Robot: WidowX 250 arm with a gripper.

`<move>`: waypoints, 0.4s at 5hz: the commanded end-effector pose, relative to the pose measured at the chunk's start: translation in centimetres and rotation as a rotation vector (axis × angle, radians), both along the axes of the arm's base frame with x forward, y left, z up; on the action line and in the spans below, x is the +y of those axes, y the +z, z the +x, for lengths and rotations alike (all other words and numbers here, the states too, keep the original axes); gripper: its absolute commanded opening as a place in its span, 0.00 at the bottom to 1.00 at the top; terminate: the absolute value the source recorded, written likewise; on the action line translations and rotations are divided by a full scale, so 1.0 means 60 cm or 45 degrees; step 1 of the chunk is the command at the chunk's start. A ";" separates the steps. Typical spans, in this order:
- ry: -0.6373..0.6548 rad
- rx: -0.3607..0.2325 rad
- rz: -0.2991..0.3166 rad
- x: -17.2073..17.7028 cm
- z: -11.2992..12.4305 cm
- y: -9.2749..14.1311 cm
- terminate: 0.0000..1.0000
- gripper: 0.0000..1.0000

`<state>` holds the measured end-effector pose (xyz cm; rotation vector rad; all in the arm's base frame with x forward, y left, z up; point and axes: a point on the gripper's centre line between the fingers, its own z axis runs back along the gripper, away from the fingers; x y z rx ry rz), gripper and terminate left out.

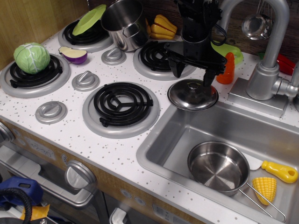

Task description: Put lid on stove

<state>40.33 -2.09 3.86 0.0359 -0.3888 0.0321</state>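
The lid (193, 94), round shiny steel with a small centre knob, lies flat on the white speckled stove (70, 128) top, at its right side next to the sink rim. It sits beside the burners, not on a coil. The nearest coils are the front middle burner (122, 103) and the back right burner (154, 55). My black gripper (193, 74) hangs just above the lid's far edge. Its fingers are spread apart and hold nothing; they are clear of the knob.
A cabbage (32, 57) sits on the left burner, with an eggplant half (73, 54) beside it. A lime-green disc (89, 19) and a steel pot (124, 17) stand at the back. The sink (163, 140) holds a saucepan (218, 166) and toy corn (265, 189). A carrot (226, 68) and the faucet (266, 70) stand to the right.
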 end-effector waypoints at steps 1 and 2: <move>-0.012 -0.062 -0.030 0.008 0.017 0.012 0.00 1.00; -0.019 -0.058 -0.057 0.012 0.019 0.004 0.00 1.00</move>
